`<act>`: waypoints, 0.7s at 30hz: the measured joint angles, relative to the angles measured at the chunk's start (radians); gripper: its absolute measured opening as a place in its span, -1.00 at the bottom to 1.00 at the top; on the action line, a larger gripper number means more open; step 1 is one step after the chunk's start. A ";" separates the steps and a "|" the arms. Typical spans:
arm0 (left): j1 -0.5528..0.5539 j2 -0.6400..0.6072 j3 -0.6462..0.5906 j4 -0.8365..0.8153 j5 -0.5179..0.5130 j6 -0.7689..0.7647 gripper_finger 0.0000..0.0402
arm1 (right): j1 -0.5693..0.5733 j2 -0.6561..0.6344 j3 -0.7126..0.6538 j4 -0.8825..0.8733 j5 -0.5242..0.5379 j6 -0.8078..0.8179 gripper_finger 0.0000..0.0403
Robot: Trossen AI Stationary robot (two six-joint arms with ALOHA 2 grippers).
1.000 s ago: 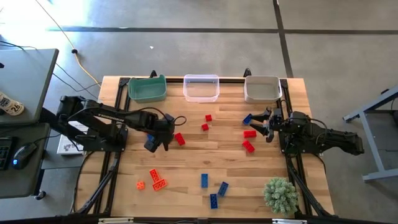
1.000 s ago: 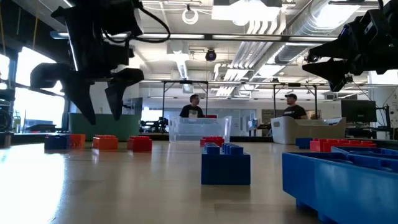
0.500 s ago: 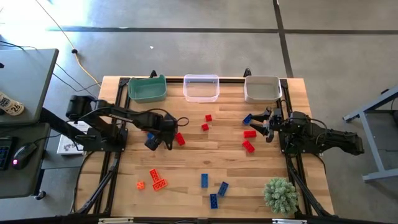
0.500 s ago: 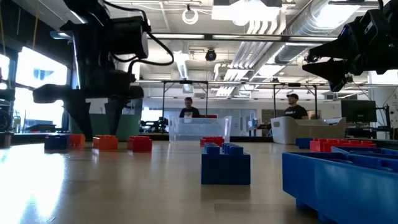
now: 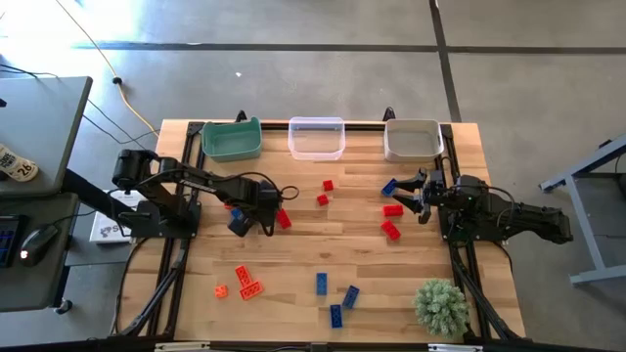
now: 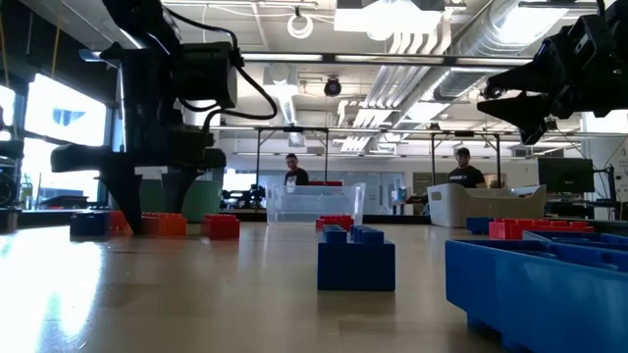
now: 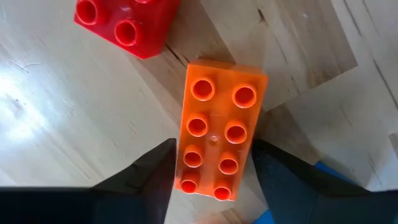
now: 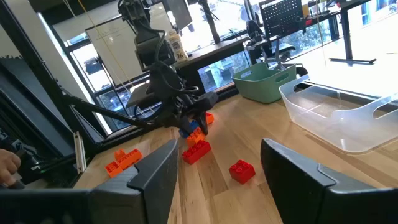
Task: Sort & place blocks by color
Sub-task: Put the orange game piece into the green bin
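Left wrist view: left hand [image 7: 211,177] parted astride unmarked orange block [image 7: 218,127], fingers beside, grip unclear.

Three bins line the far edge of the wooden table [image 5: 303,254]: a green bin [image 5: 232,140] towards eleven o'clock, a clear bin [image 5: 317,138] at twelve, a grey bin [image 5: 412,140] towards one. A small green artificial plant [image 5: 441,306] stands near the corner at five o'clock. Off the table at nine o'clock sits a desk [image 5: 39,147] with a computer mouse [image 5: 39,245]. Two people [image 6: 292,172] stand far back in the room.
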 joint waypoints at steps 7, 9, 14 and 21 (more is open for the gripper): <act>0.000 -0.001 -0.001 -0.006 0.000 -0.076 -0.46 | 0.000 0.000 0.000 0.000 0.000 0.000 0.08; 0.000 -0.007 -0.001 -0.009 -0.001 -0.127 -0.46 | 0.000 0.000 0.000 0.000 0.000 0.000 0.08; 0.001 -0.024 0.012 -0.017 0.003 -0.301 -0.46 | 0.000 0.000 0.000 0.000 0.000 0.000 0.08; 0.007 -0.084 0.073 -0.023 -0.007 -0.487 -0.46 | 0.000 0.000 0.000 0.000 0.000 0.000 0.08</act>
